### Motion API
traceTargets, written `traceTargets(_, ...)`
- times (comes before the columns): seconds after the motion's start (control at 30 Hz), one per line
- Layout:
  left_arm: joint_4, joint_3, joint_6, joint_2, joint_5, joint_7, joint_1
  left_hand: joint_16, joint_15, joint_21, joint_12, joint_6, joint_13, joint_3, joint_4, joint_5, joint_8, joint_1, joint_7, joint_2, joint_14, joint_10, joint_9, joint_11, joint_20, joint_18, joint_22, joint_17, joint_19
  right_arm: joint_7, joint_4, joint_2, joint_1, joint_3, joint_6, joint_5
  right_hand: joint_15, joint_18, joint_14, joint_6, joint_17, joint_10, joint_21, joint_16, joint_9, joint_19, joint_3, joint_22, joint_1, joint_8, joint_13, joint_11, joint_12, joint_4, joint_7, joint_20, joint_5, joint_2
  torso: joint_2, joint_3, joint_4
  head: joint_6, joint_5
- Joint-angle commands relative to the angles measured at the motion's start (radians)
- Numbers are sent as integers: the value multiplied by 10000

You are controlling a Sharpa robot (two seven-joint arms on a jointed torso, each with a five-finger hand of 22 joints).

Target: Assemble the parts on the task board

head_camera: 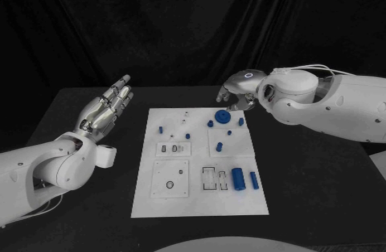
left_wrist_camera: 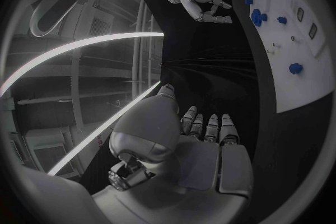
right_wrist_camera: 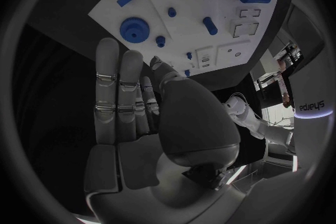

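The white task board (head_camera: 199, 204) lies in the middle of the black desk (head_camera: 313, 185), its long sides running away from the robot. Small blue parts are scattered over it: a gear (head_camera: 221, 117) near the far right corner, a few small pegs (head_camera: 220, 147) around the middle, and a thick cylinder (head_camera: 239, 178) with a thinner rod (head_camera: 253, 179) just beside it toward the near right edge. Both of those lie with their long axes along the board's length.

The right hand (head_camera: 239, 93) hangs over the board's far right corner, fingers pointing down and loosely apart, holding nothing. The right wrist view shows its straight fingers (right_wrist_camera: 119, 95) with the gear just ahead of the fingertips, apart from them. The left hand (head_camera: 109, 107) is lifted over the desk off the board's left edge, flat and released, fingers straight and together, well apart from every part.

The right hand looks much the nearer to the gear, which lies just toward the robot from its fingertips, so a short reach down and inward would likely meet it. The cylinder and rod lie on the right side too, but nearer the robot, so that arm would have to draw back for them. No part appears to be picked up yet, so the assembly seems barely begun.
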Motion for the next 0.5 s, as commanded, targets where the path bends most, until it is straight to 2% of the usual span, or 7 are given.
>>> traceTargets(0.03, 54, 13, 89, -1, -86, 1608, 38, -37, -352, -35, -66, 9, -9, 67, -8, 113, 46, 123, 70, 7, 14, -2, 8, 107, 35, -118, -15, -15, -11, 78, -20, 43, -94, 5, -703, -396, -104, -151, 248, 203, 502, 162, 687, 585, 25, -37, 37, 764, -148, 46, 8, -7, -50, 106, 15, 20, -123, -36, 144, -5, 31, 60, 17)
traceTargets(0.2, 92, 13, 89, -33, -86, 1620, 40, -37, -352, -35, -66, 18, -9, 77, -8, 161, 48, 152, 77, 10, 14, -2, 9, 114, 37, -116, -15, -15, -11, 209, -87, 126, -238, 5, -857, -406, -117, -180, 191, 320, 795, 332, 1169, 1005, 16, -175, -18, 1325, -353, 24, 18, -13, -70, 325, 38, 7, -449, -148, 181, 2, 33, 105, 12)
traceTargets(0.3, 117, 13, 88, -55, -86, 1625, 40, -37, -356, -35, -66, 21, -9, 82, -8, 185, 48, 165, 80, 9, 14, -2, 10, 118, 36, -114, -15, -15, -11, 288, -135, 173, -335, 5, -895, -408, -122, -206, 188, 371, 939, 414, 1393, 1180, 18, -193, -21, 1589, -372, 28, 25, -3, -59, 377, 54, 8, -493, -164, 189, -4, 27, 144, 39)
traceTargets(0.4, 133, 13, 92, -74, -86, 1624, 41, -37, -359, -35, -66, 31, -9, 87, -8, 209, 50, 181, 83, 9, 14, -2, 11, 122, 34, -113, -15, -15, -11, 354, -191, 221, -403, 5, -892, -409, -121, -212, 188, 388, 976, 432, 1443, 1226, 19, -200, -17, 1648, -366, 30, 25, 2, -59, 384, 57, 9, -494, -167, 196, 5, 48, 140, 44)
traceTargets(0.5, 141, 13, 96, -91, -86, 1622, 41, -37, -360, -35, -66, 40, -9, 90, -8, 224, 51, 191, 89, 9, 14, -2, 12, 131, 34, -112, -15, -15, -11, 431, -279, 297, -485, 5, -889, -410, -104, -223, 164, 383, 1015, 502, 1572, 1309, 6, -249, 28, 1807, -305, 4, 20, 45, -66, 389, 72, 17, -405, -157, 176, -1, 38, 121, 51)
